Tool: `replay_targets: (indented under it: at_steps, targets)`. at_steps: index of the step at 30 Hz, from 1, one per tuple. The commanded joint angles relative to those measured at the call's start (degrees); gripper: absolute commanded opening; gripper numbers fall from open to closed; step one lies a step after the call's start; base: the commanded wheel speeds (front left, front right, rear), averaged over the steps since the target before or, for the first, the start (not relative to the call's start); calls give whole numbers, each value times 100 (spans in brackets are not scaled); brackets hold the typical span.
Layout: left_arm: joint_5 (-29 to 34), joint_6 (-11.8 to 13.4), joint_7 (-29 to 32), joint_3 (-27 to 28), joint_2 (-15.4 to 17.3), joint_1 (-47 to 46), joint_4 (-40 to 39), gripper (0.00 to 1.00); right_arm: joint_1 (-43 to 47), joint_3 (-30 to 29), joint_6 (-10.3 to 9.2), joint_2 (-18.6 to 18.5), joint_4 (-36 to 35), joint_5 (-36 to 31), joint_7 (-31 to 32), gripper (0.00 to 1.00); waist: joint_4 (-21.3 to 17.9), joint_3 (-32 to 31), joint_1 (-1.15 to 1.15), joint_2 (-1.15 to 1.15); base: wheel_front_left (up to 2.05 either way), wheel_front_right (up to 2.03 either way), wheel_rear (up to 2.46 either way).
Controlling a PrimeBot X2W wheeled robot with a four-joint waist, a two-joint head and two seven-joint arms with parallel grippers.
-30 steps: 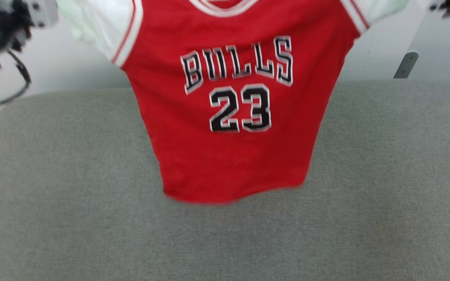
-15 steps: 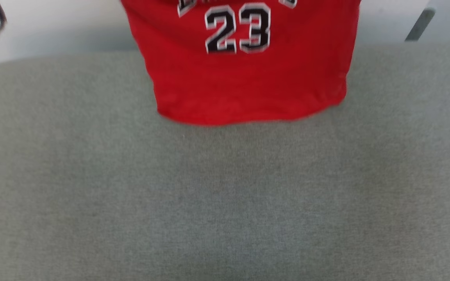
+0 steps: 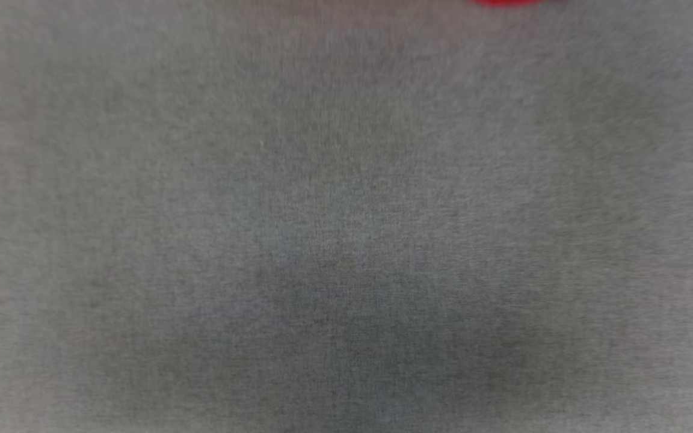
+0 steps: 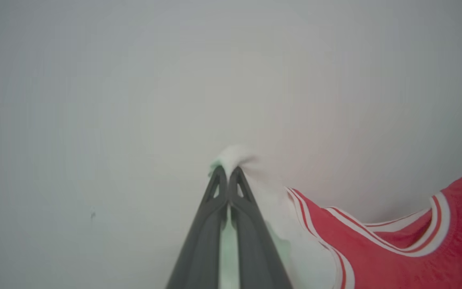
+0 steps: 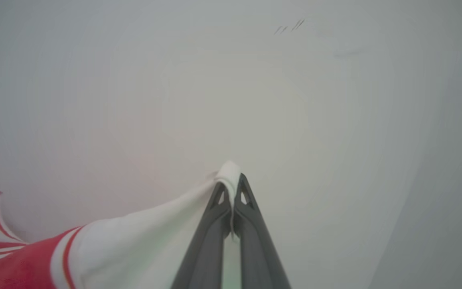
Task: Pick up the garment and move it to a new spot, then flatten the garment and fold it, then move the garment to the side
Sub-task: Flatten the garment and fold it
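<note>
Holding up the garment (image 4: 375, 249) by two white sleeves. Pinched tight on one sleeve tip with the left gripper (image 4: 227, 170), on the other with the right gripper (image 5: 231, 178), red middle between them. A bit of red at the top of the head view, past the grey cloth surface (image 3: 346, 240).

The bench (image 3: 346, 240) spreads out under the head camera, and there's a sliver of the garment (image 3: 512, 2) at the top of that view, right of centre, toward the bench's far side. The left fingers (image 4: 207, 241) pinch one end of it, the body trailing off lower right in the left wrist view. The right fingers (image 5: 255, 249) pinch the opposite end, the body trailing lower left.
</note>
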Motion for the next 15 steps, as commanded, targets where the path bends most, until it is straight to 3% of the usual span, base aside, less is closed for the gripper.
replay_targets:
  at_steps: [1, 6, 15]
  targets:
    - [-20, -33, -185, 90, -75, -284, 18, 0, -149, -266, -2, -5, -434, -460, -27, 0, 189, 969, 0, 0, 0, 0, 0]
    - [-104, -118, -506, 195, -207, -608, 93, 0, 3, -779, -3, 83, -1259, -1227, -19, 0, 351, 1457, 0, 0, 0, 0, 0]
    - [-218, -213, -785, 139, -273, -276, 339, 0, 352, -917, -3, 198, -1417, -1559, -20, 0, 477, 1845, 0, 0, 0, 0, 0]
